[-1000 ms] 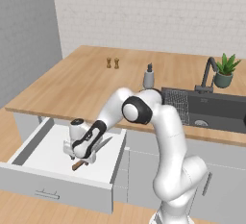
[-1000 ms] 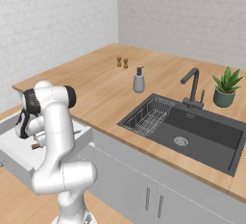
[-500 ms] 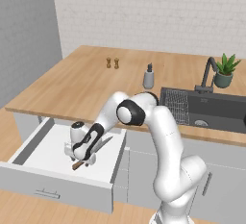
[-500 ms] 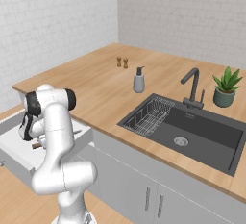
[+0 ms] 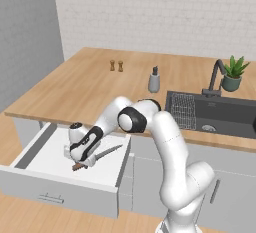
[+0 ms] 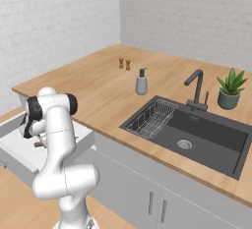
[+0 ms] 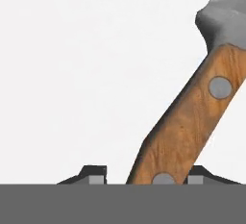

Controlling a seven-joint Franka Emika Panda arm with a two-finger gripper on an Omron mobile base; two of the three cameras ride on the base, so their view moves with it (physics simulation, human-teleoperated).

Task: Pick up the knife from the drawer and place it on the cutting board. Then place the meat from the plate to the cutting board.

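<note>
The white drawer (image 5: 60, 189) (image 6: 17, 149) stands pulled open under the wooden counter. The knife (image 5: 106, 153) lies on its floor, grey blade pointing right, brown wooden handle (image 7: 192, 117) toward the drawer front. My gripper (image 5: 80, 162) (image 6: 35, 137) (image 7: 146, 172) reaches down into the drawer over the handle. In the hand view the handle runs between the two fingertips (image 7: 96, 172): one tip touches it and a small gap remains at the other. The cutting board, the meat and the plate are out of view.
On the counter stand two small shakers (image 5: 116, 65), a soap dispenser (image 5: 154, 79), a dark sink (image 5: 220, 114) with a draining rack (image 5: 182, 109) and tap, and a potted plant (image 5: 232, 73). The drawer's walls stand well clear of the hand.
The jaws have narrowed around the knife handle. The hand stayed at about the same height in the drawer; the knife has shifted a little.
</note>
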